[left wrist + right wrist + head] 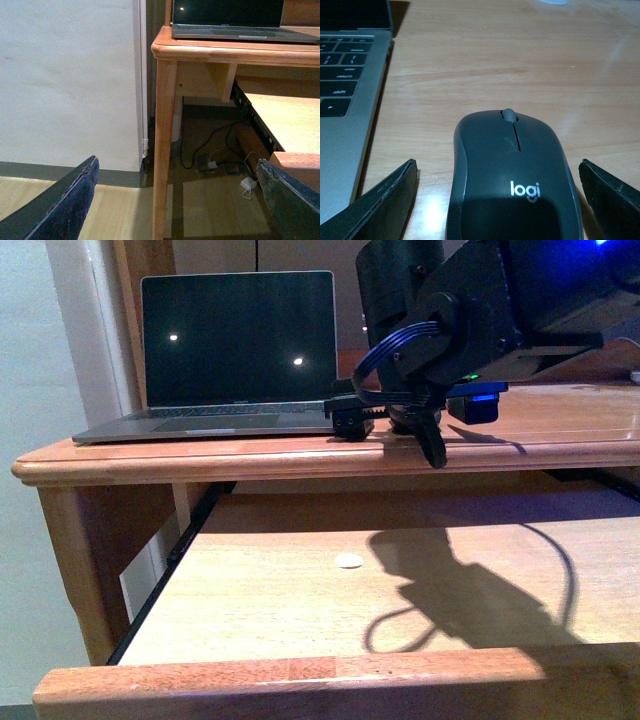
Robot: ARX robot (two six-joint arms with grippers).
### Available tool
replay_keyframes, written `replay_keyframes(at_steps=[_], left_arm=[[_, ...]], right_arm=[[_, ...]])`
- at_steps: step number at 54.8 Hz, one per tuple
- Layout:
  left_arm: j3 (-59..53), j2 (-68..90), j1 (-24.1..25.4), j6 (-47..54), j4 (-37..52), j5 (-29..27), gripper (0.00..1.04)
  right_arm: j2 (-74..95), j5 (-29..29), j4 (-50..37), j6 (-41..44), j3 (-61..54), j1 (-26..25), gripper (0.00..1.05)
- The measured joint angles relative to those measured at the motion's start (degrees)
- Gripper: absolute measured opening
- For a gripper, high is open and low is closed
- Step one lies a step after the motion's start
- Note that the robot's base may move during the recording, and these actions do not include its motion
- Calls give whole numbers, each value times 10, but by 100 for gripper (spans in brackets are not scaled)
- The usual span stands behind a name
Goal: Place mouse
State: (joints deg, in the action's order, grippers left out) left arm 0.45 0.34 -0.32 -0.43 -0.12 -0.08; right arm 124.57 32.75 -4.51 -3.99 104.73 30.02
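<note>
The mouse [512, 185]: flat on the table [530, 65], wheel end toward the back edge, just right of the laptop [345, 110], a strip of bare wood between them. Close to the front edge, judging by the front view, though hidden there behind the arm.

Around it, the right hand [497, 167]: fingers apart, one on each side, neither touching as far as the right wrist view shows, gripping nothing. Not centred in the gap; nearer the finger on the side away from the laptop.

Off the table's left end, down beside the leg, the left hand [177, 161]: also spread, empty, well apart from everything.

Below the front edge, a pull-out shelf [300, 630] with a small white disc [349, 560] on it.

Risks from here:
- Could catch the mouse with the nearer finger on any sideways drift or uneven lift, and drag it.
- Smooth varnished wood, light domed body: likely to slide at a nudge rather than stay put.
- A push toward the front edge could tip it onto the shelf below; a push to the left could knock it against the laptop.
- On closing instead, uneven contact could twist it or squeeze it out from between the rounded sides.
</note>
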Motion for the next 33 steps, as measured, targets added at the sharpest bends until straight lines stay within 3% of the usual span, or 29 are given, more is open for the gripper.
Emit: replay_keyframes(at_steps=[14,28,33], left_arm=[[0,0,0,0,0,0,97],[0,0,0,0,0,0,97],[0,0,0,0,0,0,97]], right_arm=[[-228,-120,-118,-54,-251,-41,97],[-465,-345,-235,-87,-560,-115,97],[-534,-433,-278,-83,-674,-165,97]])
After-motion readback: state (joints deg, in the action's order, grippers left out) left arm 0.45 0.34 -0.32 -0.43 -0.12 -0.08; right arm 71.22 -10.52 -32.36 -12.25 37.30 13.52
